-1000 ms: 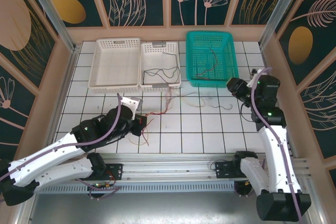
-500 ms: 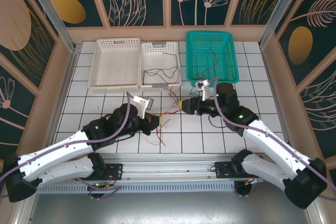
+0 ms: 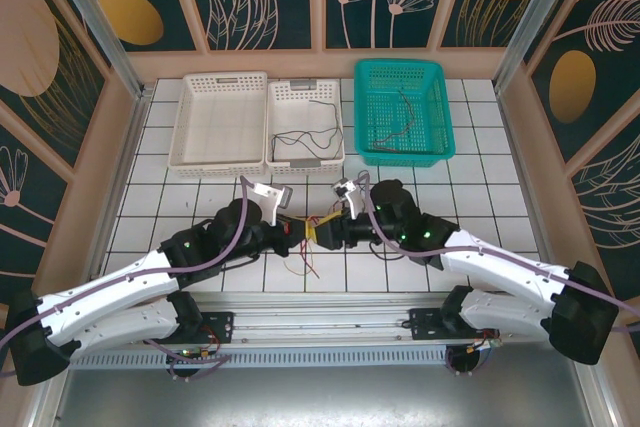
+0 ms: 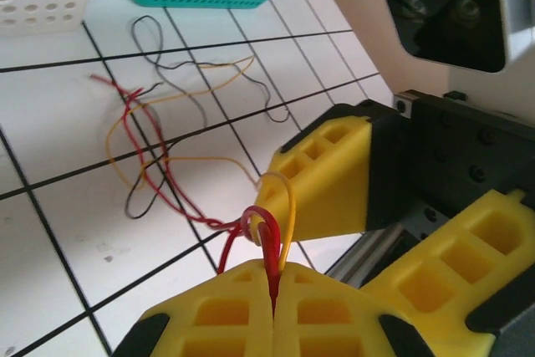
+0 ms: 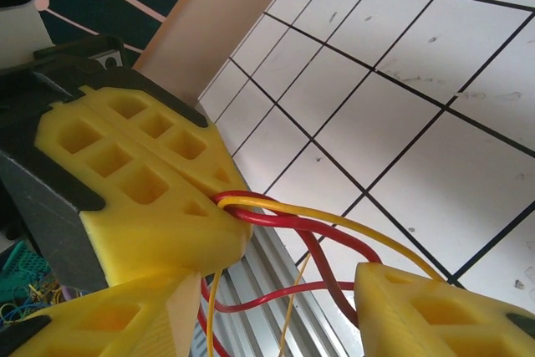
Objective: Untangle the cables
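My left gripper [image 3: 300, 236] is shut on a loop of red and yellow cables [image 4: 269, 227], which stick up out of its closed yellow fingers [image 4: 226, 315]. From there the cables trail off to a loose tangle of red, black and yellowish strands [image 4: 159, 144] on the tiles. My right gripper [image 3: 326, 231] is tip to tip with the left one. It stands open, its fingers [image 5: 435, 311] on either side of the red and yellow strands [image 5: 334, 238] that leave the left gripper's fingers [image 5: 150, 190]. A few red ends [image 3: 306, 264] hang below both grippers.
At the back stand two white baskets [image 3: 190, 152] [image 3: 338, 117] and a teal basket [image 3: 440, 97]; the middle white one holds thin dark wires and the teal one a red wire. The metal rail [image 3: 330, 307] runs along the table's near edge, just below both grippers.
My right arm has swung from beside the teal basket to the table's middle, bringing its gripper up to the left one. The left gripper shifted slightly right, still holding the wires.
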